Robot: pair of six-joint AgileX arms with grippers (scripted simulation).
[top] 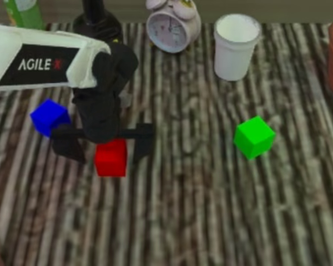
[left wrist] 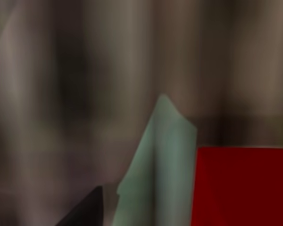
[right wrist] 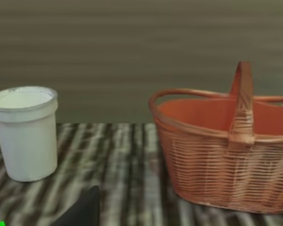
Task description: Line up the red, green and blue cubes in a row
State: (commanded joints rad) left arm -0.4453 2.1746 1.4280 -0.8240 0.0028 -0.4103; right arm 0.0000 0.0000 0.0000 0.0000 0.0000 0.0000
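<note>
three small cubes lay on the striped table (top: 211, 221): blue cube (top: 49, 116) left, green cube (top: 254, 136) right, red cube (top: 111, 157) between the left gripper (top: 102, 145)'s spread jaws. it looked light, rigid and flat-sided, probably best pinched across opposite faces.

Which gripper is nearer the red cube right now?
Left. The left gripper hangs directly over the red cube, its open jaws straddling it. The right gripper is out of the top view; its wrist camera faces the white cup and basket.
</note>
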